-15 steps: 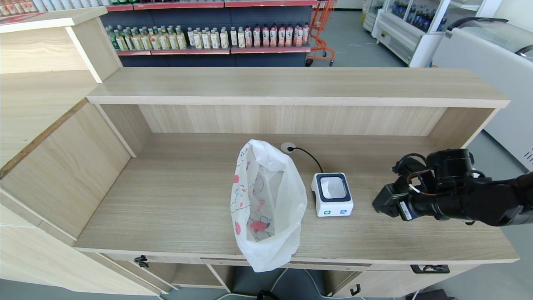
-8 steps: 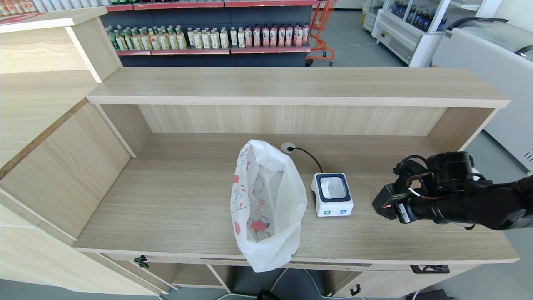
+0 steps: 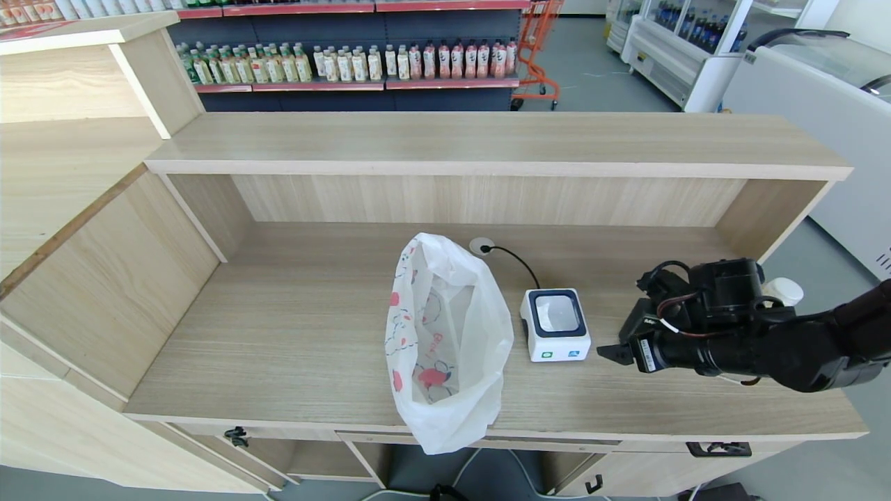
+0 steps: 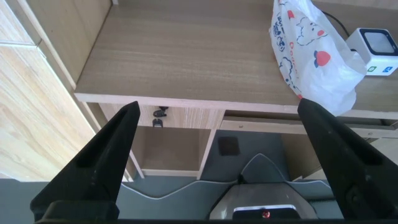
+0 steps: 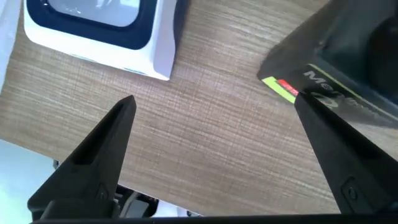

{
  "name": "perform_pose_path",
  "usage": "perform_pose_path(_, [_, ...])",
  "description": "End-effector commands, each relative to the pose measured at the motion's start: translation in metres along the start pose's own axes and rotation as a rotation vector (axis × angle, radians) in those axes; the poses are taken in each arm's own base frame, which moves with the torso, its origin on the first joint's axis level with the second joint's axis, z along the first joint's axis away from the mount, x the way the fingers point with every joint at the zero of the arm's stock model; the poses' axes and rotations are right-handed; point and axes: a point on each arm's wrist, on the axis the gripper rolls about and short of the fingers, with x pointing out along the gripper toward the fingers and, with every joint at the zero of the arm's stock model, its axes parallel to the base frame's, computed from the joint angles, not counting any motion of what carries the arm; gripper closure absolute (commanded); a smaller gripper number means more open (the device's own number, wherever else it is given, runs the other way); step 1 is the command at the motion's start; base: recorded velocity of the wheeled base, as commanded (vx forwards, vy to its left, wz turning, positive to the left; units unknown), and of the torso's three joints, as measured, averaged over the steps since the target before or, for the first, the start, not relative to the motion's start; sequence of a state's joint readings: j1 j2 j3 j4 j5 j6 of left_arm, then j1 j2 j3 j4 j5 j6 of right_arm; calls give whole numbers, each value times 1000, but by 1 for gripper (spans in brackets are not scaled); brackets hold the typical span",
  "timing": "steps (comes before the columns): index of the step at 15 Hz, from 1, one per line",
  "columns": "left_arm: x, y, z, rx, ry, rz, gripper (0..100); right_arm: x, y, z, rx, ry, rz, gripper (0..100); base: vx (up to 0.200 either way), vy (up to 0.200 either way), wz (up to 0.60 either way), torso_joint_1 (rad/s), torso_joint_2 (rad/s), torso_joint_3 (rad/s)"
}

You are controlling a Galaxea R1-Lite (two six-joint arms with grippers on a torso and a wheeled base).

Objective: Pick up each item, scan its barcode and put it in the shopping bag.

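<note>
My right gripper point(image 5: 214, 106) hangs low over the counter point(image 3: 292, 327), just right of the scanner point(image 3: 555, 323), with its jaws wide apart and holding nothing. A dark box point(image 5: 339, 68) with a green-and-red label edge lies on the wood just beside one finger, outside the gap as far as I can tell. If I close from here, I judge the finger would nudge the box aside rather than pinch it. The box also sits low, so a fingertip could scrape the counter. The shopping bag point(image 3: 445, 341) stands open left of the scanner, but its thin walls lean (a careless drop could catch the rim and fold it). My left gripper point(image 4: 217, 109) hangs in front of the counter's near edge, jaws spread and empty. The box is cut off at the frame, so I can't find its barcode. A white cap point(image 3: 783, 289) peeks from behind the right arm, with the rest hidden. The bag looks empty.
</note>
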State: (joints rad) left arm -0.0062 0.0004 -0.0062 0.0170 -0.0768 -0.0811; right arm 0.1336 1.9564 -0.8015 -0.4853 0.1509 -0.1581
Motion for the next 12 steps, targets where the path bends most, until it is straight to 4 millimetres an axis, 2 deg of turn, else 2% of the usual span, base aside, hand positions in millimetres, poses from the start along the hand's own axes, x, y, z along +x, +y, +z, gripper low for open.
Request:
perform_pose_path(1, [0,0,0,0,-1,0,0,8,6,-3,-1,11,26,0,0,0,0,0,0,0])
perform_pose_path(4, [0,0,0,0,-1,0,0,9,16,-2,10,-8,53,0,0,0,0,0,0,0])
perform_pose_path(6, [0,0,0,0,0,-1,0,-2,14,-6,0,6,30,0,0,0,0,0,0,0])
perform_pose_path(8, [0,0,0,0,-1,0,0,-23,-2,-7,-67,65,-122,0,0,0,0,0,0,0])
perform_pose_path(9, [0,0,0,0,-1,0,0,-26,-10,-6,-71,68,-150,0,0,0,0,0,0,0])
perform_pose_path(12, [0,0,0,0,-1,0,0,-20,-15,-4,-74,48,-165,0,0,0,0,0,0,0])
